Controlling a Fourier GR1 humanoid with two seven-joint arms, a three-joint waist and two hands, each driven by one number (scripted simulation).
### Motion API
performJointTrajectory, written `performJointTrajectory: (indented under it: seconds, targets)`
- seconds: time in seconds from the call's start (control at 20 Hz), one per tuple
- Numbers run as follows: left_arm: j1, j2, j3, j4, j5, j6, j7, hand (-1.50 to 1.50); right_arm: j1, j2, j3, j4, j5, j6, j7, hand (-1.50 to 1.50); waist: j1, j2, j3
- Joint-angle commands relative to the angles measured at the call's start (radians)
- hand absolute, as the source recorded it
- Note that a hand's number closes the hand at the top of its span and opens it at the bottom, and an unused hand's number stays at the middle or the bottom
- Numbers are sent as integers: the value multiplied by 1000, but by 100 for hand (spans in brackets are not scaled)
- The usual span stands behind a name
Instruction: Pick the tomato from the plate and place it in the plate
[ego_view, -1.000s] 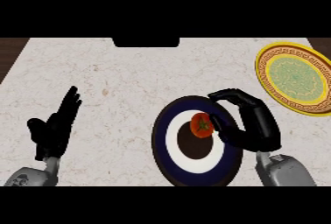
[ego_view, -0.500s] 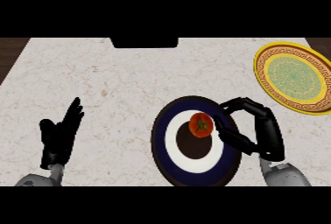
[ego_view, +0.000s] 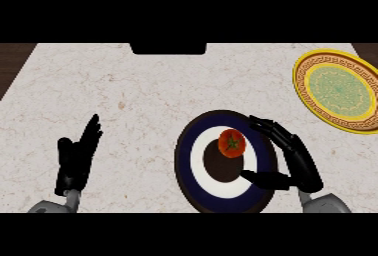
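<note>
Tomato (ego_view: 232, 142): red with a green stem mark, lying on the blue plate at about 1 o'clock from the plate's dark centre, on the white ring.
Blue plate (ego_view: 193, 185): dark blue rim, white ring, dark centre; it sits on the counter low in the view, right of the middle.
Right hand (ego_view: 299, 162): over the blue plate's 3 o'clock rim, beside the tomato. Fingers (ego_view: 267, 127) arch toward the tomato from 2 o'clock, thumb reaches in at 5 o'clock; they are parted and relaxed, holding nothing, apart from the tomato.
Yellow plate (ego_view: 310, 67): yellow rim, green patterned centre, at 2 o'clock from the blue plate, well apart from it.
Left hand (ego_view: 74, 162): resting at 9 o'clock from the blue plate, fingers straight and pointing up, nothing in it.
Counter (ego_view: 133, 90): pale speckled stone.
</note>
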Motion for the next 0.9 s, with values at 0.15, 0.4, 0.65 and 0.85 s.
performJointTrajectory:
  seconds: [0.15, 0.4, 0.65, 0.85]
  targets:
    - [-17, 22, 27, -13, 2, -21, 41, 0, -5, -133, 61, -172, 283, -13, 346, -150, -12, -7, -2]
    - [-37, -31, 3, -21, -31, 28, 60, 0, -142, -160, 129, -238, 378, 231, 652, -150, 1, -5, -2]
    - [-2, -21, 27, -12, -26, -10, 21, 0, -171, -132, 190, -304, 385, 435, 858, -150, 3, -3, -1]
    - [38, -20, 51, -2, -37, -62, -23, 0, -188, -108, 134, -225, 372, 505, 819, -150, 1, 0, 0]
